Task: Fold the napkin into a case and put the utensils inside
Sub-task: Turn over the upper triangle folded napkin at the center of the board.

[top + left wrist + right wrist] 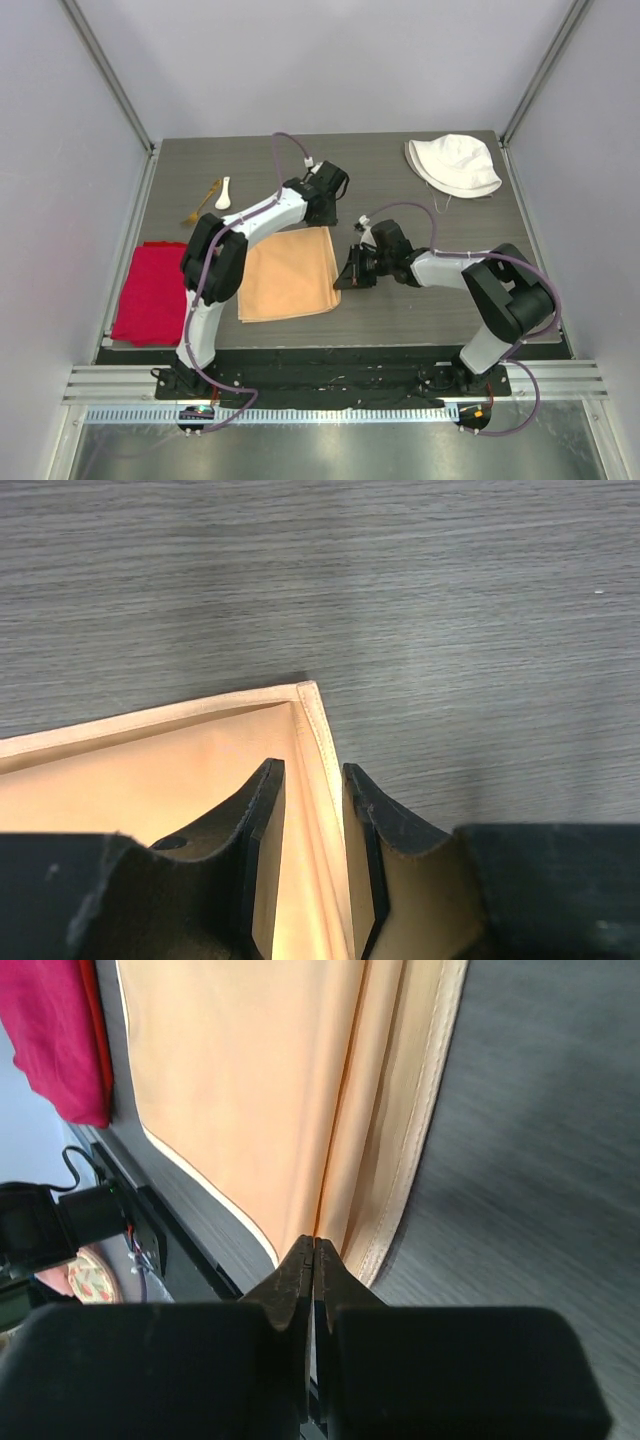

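Note:
The peach-orange napkin [290, 275] lies folded in layers on the table, between the two arms. My left gripper [322, 215] is down at its far right corner. In the left wrist view the left gripper [315, 770] stands partly open, with the napkin's [150, 770] hemmed edge running between the fingers. My right gripper [350, 272] is at the napkin's right edge. Seen from the right wrist, this gripper [315, 1242] is shut, and a ridge of the napkin [250, 1080] runs into its tips. The white spoon [222, 193] and gold fork [200, 205] lie at the far left.
A bright red cloth [152, 292] lies at the left edge of the table and shows in the right wrist view [60, 1040]. A white fabric hat [453, 165] sits at the far right. Grey walls enclose the dark wood-grain table [450, 310].

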`<action>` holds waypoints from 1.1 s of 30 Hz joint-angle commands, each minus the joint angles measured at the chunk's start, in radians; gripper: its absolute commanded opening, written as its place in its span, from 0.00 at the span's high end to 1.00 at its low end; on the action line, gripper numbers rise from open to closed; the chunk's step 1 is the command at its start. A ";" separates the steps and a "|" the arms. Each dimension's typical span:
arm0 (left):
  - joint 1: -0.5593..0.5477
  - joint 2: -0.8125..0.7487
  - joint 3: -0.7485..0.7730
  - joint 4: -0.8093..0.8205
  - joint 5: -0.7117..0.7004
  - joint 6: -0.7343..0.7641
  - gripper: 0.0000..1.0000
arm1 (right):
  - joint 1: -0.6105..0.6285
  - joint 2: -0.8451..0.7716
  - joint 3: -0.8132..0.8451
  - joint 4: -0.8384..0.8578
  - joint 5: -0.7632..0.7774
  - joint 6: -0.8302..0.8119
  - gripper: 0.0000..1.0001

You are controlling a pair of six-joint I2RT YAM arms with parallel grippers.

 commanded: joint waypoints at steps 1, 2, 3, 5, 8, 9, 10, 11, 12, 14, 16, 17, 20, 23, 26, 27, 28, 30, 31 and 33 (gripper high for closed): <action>0.003 -0.021 0.013 -0.010 -0.045 0.007 0.65 | 0.032 0.010 -0.056 0.127 -0.014 0.046 0.96; 0.001 -0.015 0.016 -0.014 -0.044 0.010 0.65 | 0.037 0.012 -0.067 0.135 -0.014 0.049 0.97; 0.001 -0.008 0.027 -0.023 -0.047 0.010 0.65 | 0.041 0.015 -0.077 0.139 -0.012 0.049 0.98; -0.003 0.011 0.036 -0.045 -0.044 0.014 0.66 | 0.045 0.010 -0.088 0.141 -0.009 0.047 0.98; -0.012 0.020 0.032 -0.050 -0.062 0.022 0.67 | 0.045 -0.018 -0.097 0.126 0.000 0.037 0.98; -0.017 0.022 0.032 -0.050 -0.065 0.024 0.68 | 0.045 -0.034 -0.097 0.119 0.003 0.035 0.99; -0.019 0.025 0.032 -0.050 -0.067 0.025 0.69 | 0.043 -0.044 -0.097 0.103 0.006 0.026 0.99; -0.020 0.025 0.032 -0.050 -0.067 0.028 0.69 | 0.043 -0.053 -0.096 0.095 0.018 0.023 0.99; -0.025 0.029 0.036 -0.050 -0.070 0.031 0.69 | 0.043 -0.062 -0.096 0.087 0.024 0.018 0.99; -0.028 0.038 0.044 -0.054 -0.080 0.043 0.68 | 0.038 -0.077 -0.094 0.073 0.029 0.014 0.98; -0.032 0.055 0.067 -0.075 -0.097 0.051 0.69 | 0.031 -0.079 -0.091 0.067 0.029 0.011 0.98; -0.036 0.061 0.073 -0.083 -0.106 0.054 0.68 | 0.028 -0.076 -0.090 0.067 0.028 0.011 0.98; -0.043 0.086 0.098 -0.102 -0.136 0.073 0.67 | 0.023 -0.068 -0.085 0.070 0.026 0.004 0.98; -0.049 0.115 0.135 -0.132 -0.165 0.083 0.67 | 0.022 -0.039 -0.074 0.079 0.014 0.004 0.98; -0.054 0.141 0.161 -0.143 -0.174 0.090 0.68 | 0.022 -0.021 -0.076 0.107 0.003 0.015 0.98; -0.055 0.147 0.173 -0.145 -0.182 0.091 0.68 | 0.022 -0.015 -0.076 0.113 0.002 0.015 0.98; -0.055 0.152 0.178 -0.151 -0.183 0.093 0.69 | 0.022 -0.013 -0.076 0.116 0.005 0.015 0.98; -0.057 0.170 0.194 -0.158 -0.189 0.094 0.70 | 0.022 -0.004 -0.076 0.121 0.005 0.014 0.99; -0.057 0.177 0.197 -0.166 -0.194 0.096 0.71 | 0.023 0.001 -0.076 0.122 0.003 0.015 0.99; -0.059 0.187 0.205 -0.174 -0.202 0.096 0.73 | 0.022 0.008 -0.082 0.139 -0.003 0.017 0.99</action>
